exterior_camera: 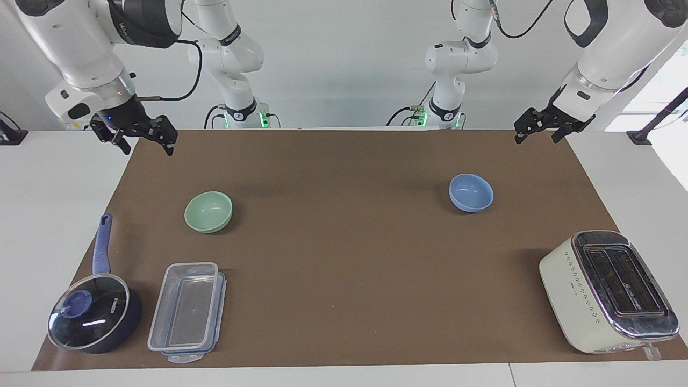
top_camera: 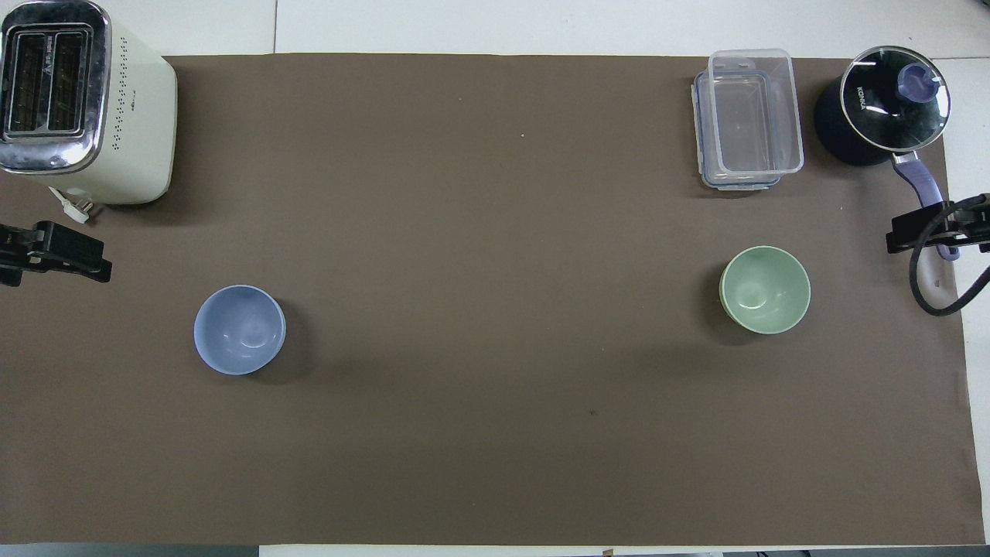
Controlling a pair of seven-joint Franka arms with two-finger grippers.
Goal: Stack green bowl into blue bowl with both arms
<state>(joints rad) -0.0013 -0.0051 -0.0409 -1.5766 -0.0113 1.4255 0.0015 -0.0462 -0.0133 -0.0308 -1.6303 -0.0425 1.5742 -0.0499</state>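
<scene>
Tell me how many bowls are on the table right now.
2. The green bowl sits toward the right arm's end of the table, nearer to the robots than the clear plastic container. The blue bowl sits toward the left arm's end. None look hidden.

Between the green bowl (exterior_camera: 208, 212) and the blue bowl (exterior_camera: 471, 192) you have bare mat (exterior_camera: 344, 242); container (exterior_camera: 187, 312) and saucepan (exterior_camera: 95, 317) stand farther out beside the green bowl, toaster (exterior_camera: 607, 293) farther out beside the blue
</scene>
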